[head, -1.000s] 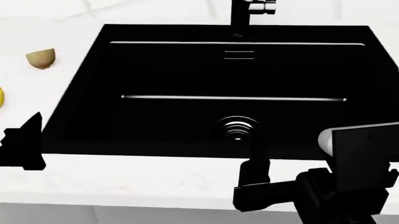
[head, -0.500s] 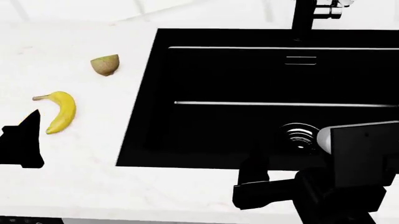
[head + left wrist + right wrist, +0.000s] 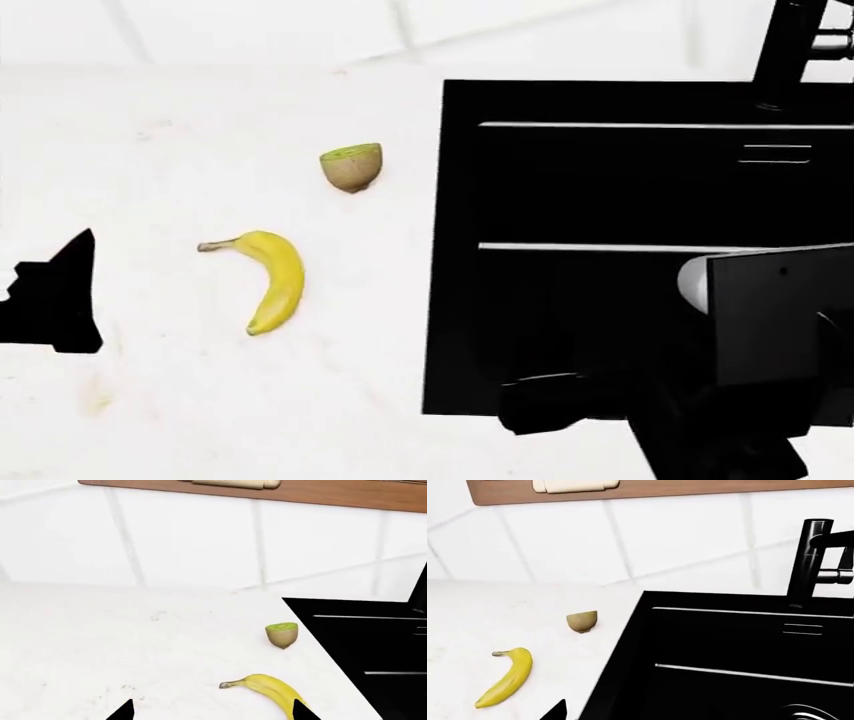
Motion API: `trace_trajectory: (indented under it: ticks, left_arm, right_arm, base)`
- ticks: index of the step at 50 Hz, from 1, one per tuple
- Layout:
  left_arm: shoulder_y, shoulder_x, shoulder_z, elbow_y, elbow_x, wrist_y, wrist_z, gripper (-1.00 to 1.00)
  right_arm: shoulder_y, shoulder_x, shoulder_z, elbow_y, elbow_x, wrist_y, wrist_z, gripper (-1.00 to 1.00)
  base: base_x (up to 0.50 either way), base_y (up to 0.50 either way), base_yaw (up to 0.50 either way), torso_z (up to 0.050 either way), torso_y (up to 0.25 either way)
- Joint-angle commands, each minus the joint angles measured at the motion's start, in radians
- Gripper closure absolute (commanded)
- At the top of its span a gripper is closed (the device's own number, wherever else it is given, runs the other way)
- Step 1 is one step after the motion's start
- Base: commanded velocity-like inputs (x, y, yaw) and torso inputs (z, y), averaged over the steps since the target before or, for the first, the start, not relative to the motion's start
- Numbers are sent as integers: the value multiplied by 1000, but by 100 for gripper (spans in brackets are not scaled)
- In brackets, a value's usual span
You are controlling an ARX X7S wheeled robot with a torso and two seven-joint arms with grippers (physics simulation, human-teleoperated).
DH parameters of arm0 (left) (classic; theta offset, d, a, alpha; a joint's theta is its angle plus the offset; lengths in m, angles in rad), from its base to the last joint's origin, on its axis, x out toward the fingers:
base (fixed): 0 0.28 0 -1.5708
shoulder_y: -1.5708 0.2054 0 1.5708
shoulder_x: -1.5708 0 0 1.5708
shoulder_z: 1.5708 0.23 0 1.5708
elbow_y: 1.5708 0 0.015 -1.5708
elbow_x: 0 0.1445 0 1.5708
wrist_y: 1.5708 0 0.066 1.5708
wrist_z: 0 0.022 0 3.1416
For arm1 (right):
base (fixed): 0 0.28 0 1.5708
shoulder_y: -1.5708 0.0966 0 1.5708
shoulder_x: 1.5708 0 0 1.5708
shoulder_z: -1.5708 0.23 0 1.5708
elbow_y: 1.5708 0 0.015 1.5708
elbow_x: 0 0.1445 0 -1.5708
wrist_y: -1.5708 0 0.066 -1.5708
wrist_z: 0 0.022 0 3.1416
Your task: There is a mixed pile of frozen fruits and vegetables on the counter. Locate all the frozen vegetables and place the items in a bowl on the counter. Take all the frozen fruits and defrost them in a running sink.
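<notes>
Two frozen fruits lie on the white counter left of the sink: a yellow banana and a kiwi half behind it. My left gripper is open and empty, with the banana just ahead of one fingertip. Over the sink's near rim, my right gripper is open and holds nothing; only one of its fingertips shows against the white counter. The frozen vegetables and the bowl are out of view.
The dark faucet stands behind the sink, and no water shows under it. The ribbed drain sits in the basin floor. A white tiled wall with a wooden shelf backs the counter.
The head view has swung left: the sink slid to the right of the picture, and the banana and kiwi half came toward its middle. Both arms keep their places in the view.
</notes>
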Motion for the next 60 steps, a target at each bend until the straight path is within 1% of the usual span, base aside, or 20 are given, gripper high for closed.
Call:
trace_trajectory:
  ticks: [1, 7, 15, 24, 27, 35, 42, 47, 55, 60]
  left_arm:
    - [5, 6, 12, -4, 7, 9, 4, -100]
    - [-13, 6, 12, -7, -6, -4, -2, -100]
    - [-4, 6, 12, -11, -1, 7, 3, -100]
    - [3, 2, 14, -28, 13, 25, 18, -100]
    - [11, 12, 22, -41, 28, 38, 21, -100]
    - [-6, 12, 33, -48, 29, 27, 15, -100]
    - [-7, 12, 20, -36, 6, 18, 2, -100]
    - [6, 0, 20, -26, 12, 31, 20, -100]
    - [4, 14, 30, -49, 22, 35, 12, -100]
    - [2, 15, 36, -46, 20, 31, 12, -100]
  right_arm:
    - [-18, 13, 12, -6, -4, -10, 1, -100]
    - [-21, 12, 9, -1, -7, -14, -2, -100]
    - [-24, 20, 15, -3, 16, 0, 18, -100]
    - [-12, -2, -30, 25, -31, -13, -15, -100]
    - [-25, -3, -28, 29, -36, -25, -23, -100]
    - [-2, 8, -11, 29, 6, -4, -1, -100]
    - [10, 15, -13, 21, 25, 12, 13, -100]
    - [21, 4, -13, 32, 29, 6, 15, -100]
    - [96, -32, -51, 111, 51, 50, 42, -100]
    - [265, -105, -161, 274, 14, 102, -25, -100]
  base:
    - [293, 48, 0, 0, 0]
    - [296, 2, 0, 0, 0]
    - [258, 1, 0, 0, 1]
    - [204, 1, 0, 0, 0]
    - [202, 1, 0, 0, 0]
    - [177, 1, 0, 0, 1]
    - [154, 1, 0, 0, 0]
    - [91, 0, 0, 0, 0]
    - [0, 0, 0, 0, 0]
    - [0, 0, 0, 0, 0]
